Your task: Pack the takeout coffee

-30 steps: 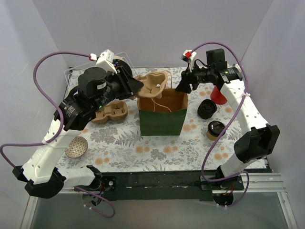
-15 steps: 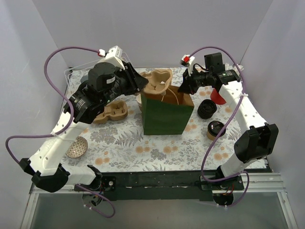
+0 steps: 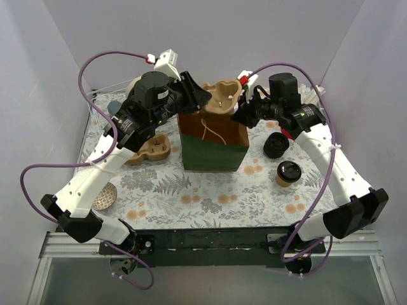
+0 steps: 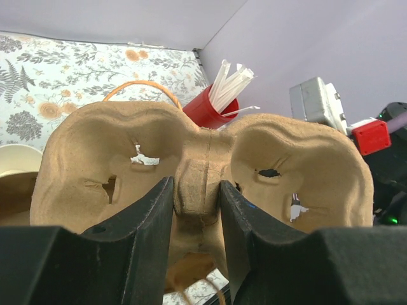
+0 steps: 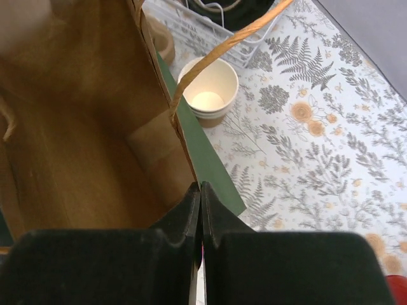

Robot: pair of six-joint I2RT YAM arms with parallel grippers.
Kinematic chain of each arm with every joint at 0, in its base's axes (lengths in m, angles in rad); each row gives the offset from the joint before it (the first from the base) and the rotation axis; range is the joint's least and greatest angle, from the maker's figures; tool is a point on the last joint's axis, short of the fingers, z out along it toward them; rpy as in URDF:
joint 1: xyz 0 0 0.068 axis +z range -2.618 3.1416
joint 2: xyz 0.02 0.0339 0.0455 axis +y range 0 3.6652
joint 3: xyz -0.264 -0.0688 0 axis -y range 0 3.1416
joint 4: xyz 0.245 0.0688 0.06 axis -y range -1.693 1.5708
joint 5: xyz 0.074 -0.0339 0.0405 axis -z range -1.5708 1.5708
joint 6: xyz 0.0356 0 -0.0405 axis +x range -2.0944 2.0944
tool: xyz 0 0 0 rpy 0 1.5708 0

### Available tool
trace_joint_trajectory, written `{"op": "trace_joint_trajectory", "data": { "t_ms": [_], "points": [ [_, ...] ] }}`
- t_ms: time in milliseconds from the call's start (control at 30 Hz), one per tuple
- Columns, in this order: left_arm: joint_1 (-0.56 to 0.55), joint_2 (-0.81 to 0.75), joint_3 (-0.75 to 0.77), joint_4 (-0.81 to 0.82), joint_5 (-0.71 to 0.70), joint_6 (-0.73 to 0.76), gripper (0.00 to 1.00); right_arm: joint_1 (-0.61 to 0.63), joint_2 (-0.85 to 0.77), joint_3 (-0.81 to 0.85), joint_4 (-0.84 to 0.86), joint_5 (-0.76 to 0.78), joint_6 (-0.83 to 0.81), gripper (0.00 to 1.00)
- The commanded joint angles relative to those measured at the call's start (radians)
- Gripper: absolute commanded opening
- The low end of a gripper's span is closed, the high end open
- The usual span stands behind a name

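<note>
The takeout coffee (image 3: pixel 287 173), a short tan cup with a black lid, stands on the floral mat to the right of the green-and-brown paper bag (image 3: pixel 213 149). My right gripper (image 3: pixel 240 119) is shut on the bag's right rim; in the right wrist view its fingertips (image 5: pixel 200 188) pinch the edge of the paper bag (image 5: pixel 206 166), brown inside and green outside. My left gripper (image 3: pixel 205 100) is shut on the middle ridge of a pulp cup carrier (image 3: pixel 224 95), held above the bag's back edge. Both cup wells of the cup carrier (image 4: pixel 203 152) fill the left wrist view around my left gripper (image 4: pixel 197 190).
A stack of black lids (image 3: pixel 276 146) and a red cup of straws (image 4: pixel 206 111) lie right of the bag. A second carrier (image 3: pixel 149 149) and a small patterned bowl (image 3: pixel 102 197) sit at the left. Lidless cups (image 5: pixel 208 95) and a wire rack (image 5: pixel 210 25) stand behind the bag.
My right gripper has shut on the bag's rim. My left arm has carried the cup carrier right and toward the back, over the bag's back edge. The bag has shifted slightly left.
</note>
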Motion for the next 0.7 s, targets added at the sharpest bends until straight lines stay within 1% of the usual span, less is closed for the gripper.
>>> {"op": "trace_joint_trajectory", "data": {
  "t_ms": [0, 67, 100, 133, 167, 200, 233, 300, 333, 367, 400, 433, 500, 533, 600, 633, 667],
  "points": [
    [0.0, -0.029, 0.032, 0.049, 0.019, 0.017, 0.21, 0.057, -0.049, -0.016, 0.101, 0.05, 0.19, 0.08],
    [0.0, -0.037, 0.023, 0.032, 0.026, 0.012, 0.2, 0.074, -0.075, -0.061, 0.116, 0.078, 0.253, 0.08],
    [0.0, -0.058, 0.009, 0.03, 0.033, 0.011, 0.2, 0.083, -0.089, -0.085, 0.127, 0.099, 0.352, 0.09],
    [0.0, -0.072, -0.004, 0.03, 0.034, 0.008, 0.2, 0.1, -0.108, -0.11, 0.138, 0.122, 0.393, 0.11],
    [0.0, -0.086, -0.033, 0.029, 0.037, 0.002, 0.2, 0.114, -0.146, -0.168, 0.153, 0.142, 0.443, 0.13],
    [0.0, -0.115, -0.044, 0.027, 0.042, -0.004, 0.2, 0.127, -0.167, -0.191, 0.176, 0.173, 0.53, 0.14],
    [0.0, -0.129, -0.054, 0.026, 0.043, -0.003, 0.2, 0.155, -0.186, -0.219, 0.182, 0.238, 0.577, 0.15],
    [0.0, -0.154, -0.07, 0.003, 0.027, 0.003, 0.2, 0.177, -0.23, -0.266, 0.17, 0.298, 0.632, 0.16],
    [0.0, -0.174, -0.074, -0.003, 0.017, 0.008, 0.21, 0.196, -0.241, -0.277, 0.16, 0.384, 0.688, 0.18],
    [0.0, -0.181, -0.074, -0.01, 0.01, 0.015, 0.21, 0.203, -0.258, -0.288, 0.155, 0.406, 0.709, 0.19],
    [0.0, -0.186, -0.072, -0.02, -0.001, 0.023, 0.21, 0.204, -0.264, -0.302, 0.159, 0.406, 0.723, 0.22],
    [0.0, -0.191, -0.071, -0.025, -0.007, 0.035, 0.21, 0.206, -0.264, -0.299, 0.149, 0.403, 0.729, 0.29],
    [0.0, -0.191, -0.064, -0.04, -0.012, 0.052, 0.21, 0.207, -0.252, -0.264, 0.124, 0.409, 0.723, 0.32],
    [0.0, -0.189, -0.058, -0.045, -0.013, 0.063, 0.21, 0.207, -0.247, -0.247, 0.103, 0.414, 0.712, 0.35],
    [0.0, -0.184, -0.054, -0.054, -0.016, 0.071, 0.21, 0.207, -0.241, -0.208, 0.091, 0.423, 0.646, 0.4],
    [0.0, -0.184, -0.049, -0.057, -0.015, 0.081, 0.21, 0.207, -0.237, -0.196, 0.074, 0.432, 0.611, 0.44],
    [0.0, -0.186, -0.047, -0.054, -0.013, 0.084, 0.21, 0.207, -0.235, -0.187, 0.071, 0.435, 0.547, 0.45]
  ]
}}
